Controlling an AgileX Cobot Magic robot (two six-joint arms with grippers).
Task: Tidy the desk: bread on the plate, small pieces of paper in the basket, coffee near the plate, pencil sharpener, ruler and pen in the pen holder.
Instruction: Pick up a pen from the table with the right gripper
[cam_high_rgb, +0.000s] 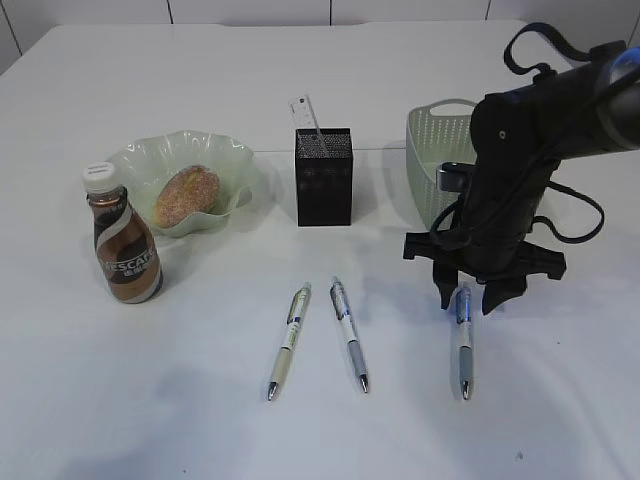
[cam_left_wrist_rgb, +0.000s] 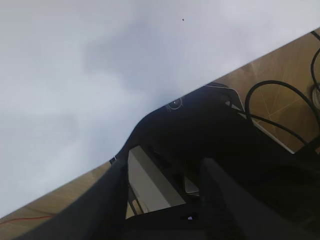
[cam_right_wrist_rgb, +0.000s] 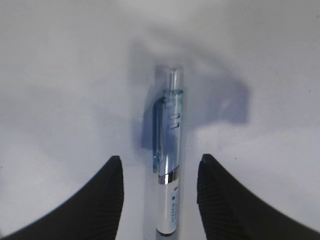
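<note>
The bread (cam_high_rgb: 187, 195) lies in the plate (cam_high_rgb: 228, 152), and the coffee (cam_high_rgb: 122, 240) stands upright just left of it on the desk (cam_high_rgb: 180, 420). The ruler (cam_high_rgb: 305, 112) sticks up out of the pen holder (cam_high_rgb: 324, 175). The basket (cam_high_rgb: 432, 150) stands to the right, partly behind my right arm. Three pens lie in front: a cream one (cam_high_rgb: 289, 340), a grey one (cam_high_rgb: 348, 333) and a blue one (cam_high_rgb: 463, 345). My right gripper (cam_high_rgb: 470, 297) is open, its fingers on either side of the blue pen (cam_right_wrist_rgb: 169, 165), apart from it. My left gripper (cam_left_wrist_rgb: 164, 165) is open and empty. No paper pieces or pencil sharpener are in view.
The left wrist view shows the desk's edge (cam_left_wrist_rgb: 150, 112), with wooden floor and cables (cam_left_wrist_rgb: 280, 100) beyond it. The right arm's cables (cam_high_rgb: 575, 215) hang beside the basket.
</note>
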